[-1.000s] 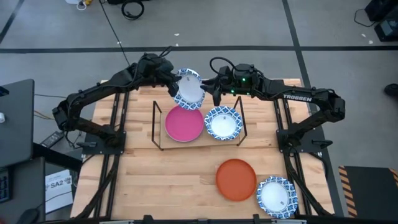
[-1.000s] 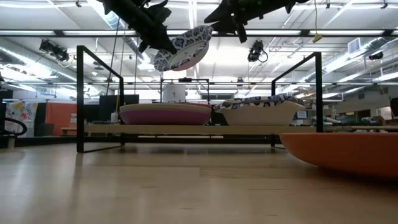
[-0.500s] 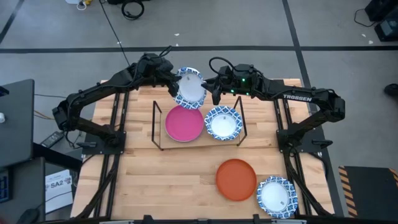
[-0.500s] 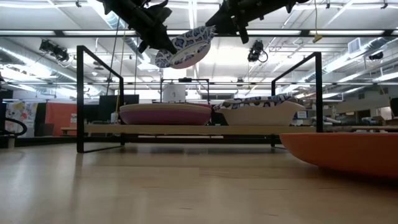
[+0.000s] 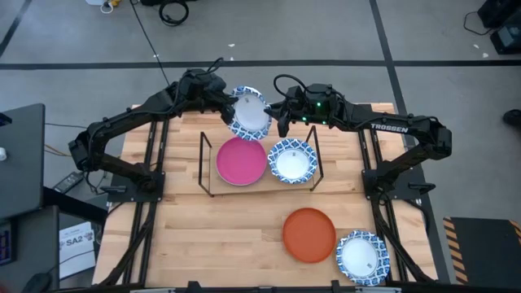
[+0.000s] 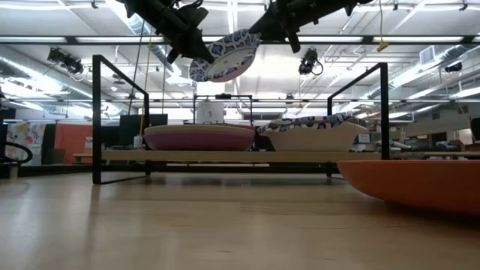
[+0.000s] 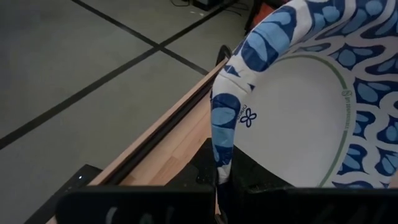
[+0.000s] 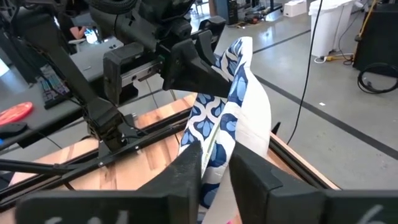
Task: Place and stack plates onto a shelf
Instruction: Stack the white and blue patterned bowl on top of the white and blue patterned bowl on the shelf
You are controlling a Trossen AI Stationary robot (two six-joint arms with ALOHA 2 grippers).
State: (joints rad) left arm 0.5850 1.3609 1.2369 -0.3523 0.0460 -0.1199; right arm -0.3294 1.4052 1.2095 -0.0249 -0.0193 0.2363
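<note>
In the upper middle of the high view, the left pincer (image 5: 229, 107) is clenched on the left rim of a blue-and-white plate (image 5: 248, 115) held tilted in the air above the back edge of the shelf (image 5: 204, 165). The right pincer (image 5: 281, 119) straddles the same plate's opposite rim, one finger on each face, though whether it is already pressing cannot be told. On the shelf rest a magenta plate (image 5: 241, 161) and a second blue-and-white plate (image 5: 292, 160), side by side. At lower right of the bench (image 5: 212, 236) lie an orange plate (image 5: 308, 234) and a third blue-and-white plate (image 5: 363, 256).
</note>
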